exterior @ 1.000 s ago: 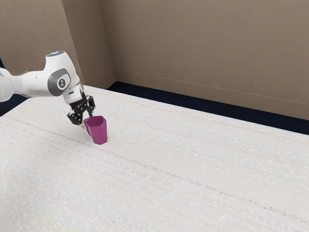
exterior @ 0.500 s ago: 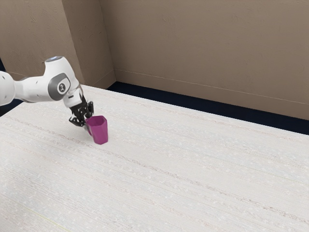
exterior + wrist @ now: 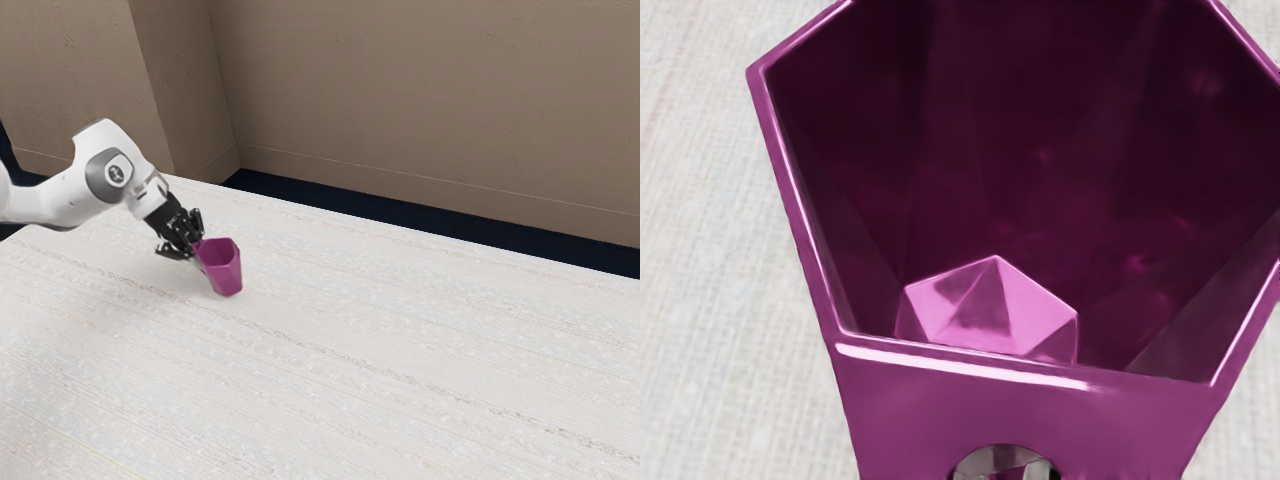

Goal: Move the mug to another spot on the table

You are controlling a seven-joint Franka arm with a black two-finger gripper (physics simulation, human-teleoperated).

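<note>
Hand: the hand is seen at the rim of the mug, on the side toward the exterior view's left. Its fingers are judged to be closed narrowly on the handle side, so the mug is held.
Arm: the arm is brought in low from the exterior view's left.
Mug position: the mug is found near the worktop corner closest to the arm, just beside the hand. Whether its base is touching the surface cannot be told.
Long axis: the axis runs from base to rim and is nearly upright, with the rim leaned slightly toward the hand.
Facing: the six-sided mouth is turned upward, and the inside is empty in the wrist view.
Handle: the handle opening lies on the hand's side, directly under the wrist.
Step in hand: carrying the mug across to a fresh spot, by judgement.
Doing it well: the grip should be held firm, the lean kept small, and the base lowered flat before release.
</note>
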